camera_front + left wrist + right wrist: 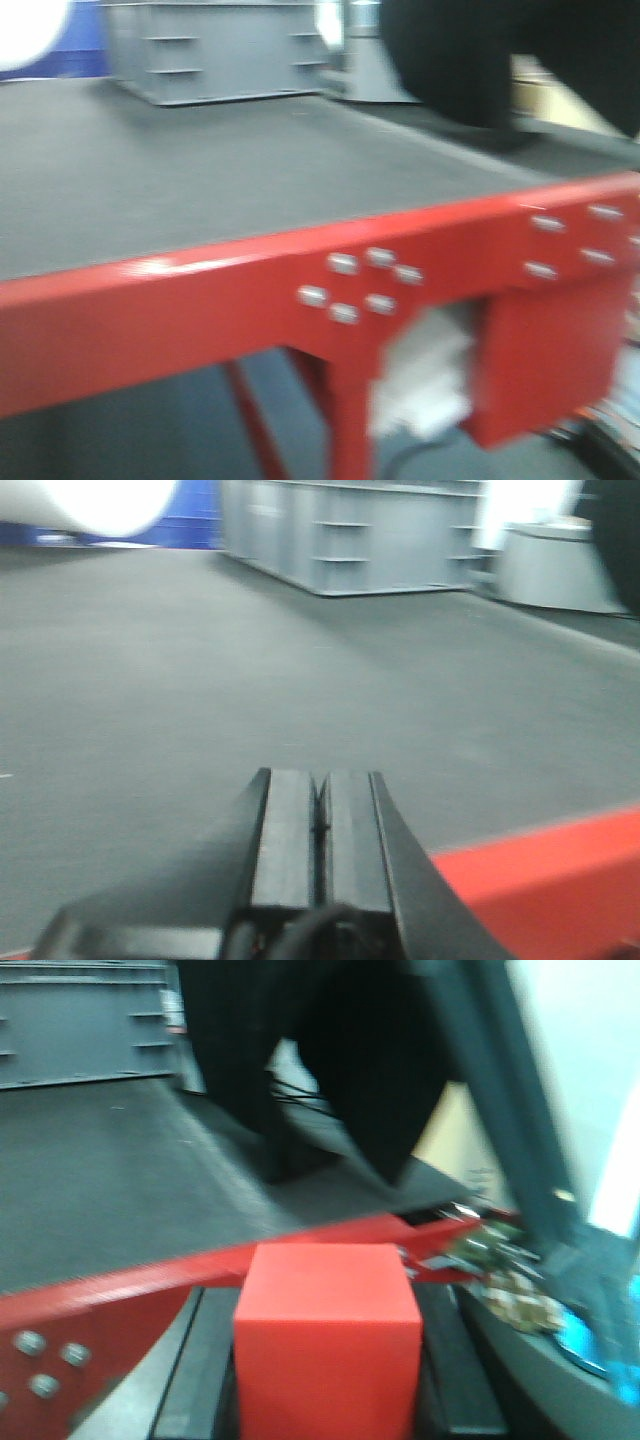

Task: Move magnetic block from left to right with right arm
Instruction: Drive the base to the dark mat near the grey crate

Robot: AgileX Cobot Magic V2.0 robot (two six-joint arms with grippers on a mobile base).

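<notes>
The magnetic block (325, 1360) is a plain bright red cube that fills the lower middle of the right wrist view. My right gripper (328, 1290) is shut on it, with a black finger (200, 1360) pressed against each side. It hangs at the red edge of the table (130, 1290), seen from outside that edge. In the left wrist view my left gripper (320, 775) is shut with nothing in it, well above the grey table mat (250, 670) close to the red rim (540, 880). Neither the block nor a gripper can be made out in the blurred front view.
A grey crate (215, 50) stands at the back of the mat (200, 170), with a second grey box (560, 565) to its right. The red bolted table frame (200, 310) runs across the front. A dark blurred mass (470, 60) hangs at the upper right. Mixed clutter (510, 1290) lies beyond the table's right end.
</notes>
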